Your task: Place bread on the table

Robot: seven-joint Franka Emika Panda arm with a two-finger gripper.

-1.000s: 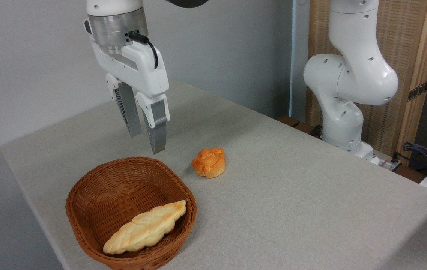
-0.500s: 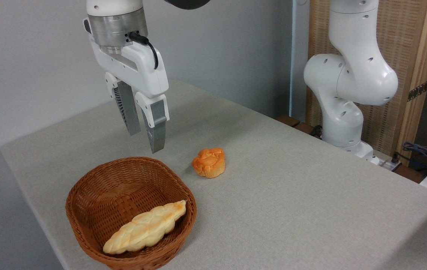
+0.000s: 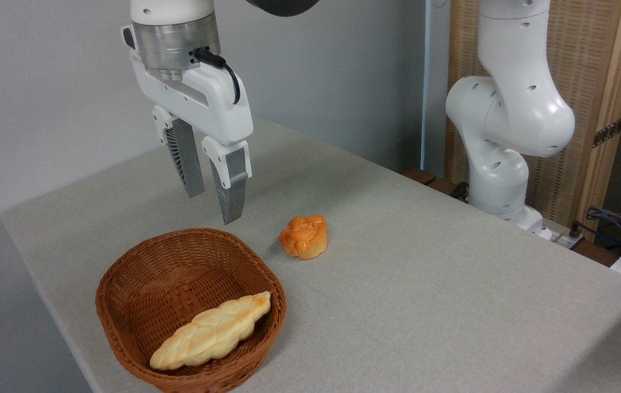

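The bread, a small orange-golden knotted bun, rests on the grey-beige table just right of the basket. My gripper hangs in the air above the basket's far rim, up and to the left of the bun and apart from it. Its two grey fingers point down with a wide gap between them and hold nothing, so it is open.
A brown wicker basket stands at the front left of the table with a long pale braided loaf lying in it. The arm's white base rises at the table's far right edge. Cables lie at the far right.
The gripper has drifted slightly to the right and its fingers stand as wide apart as before. The bun and the basket have not moved.
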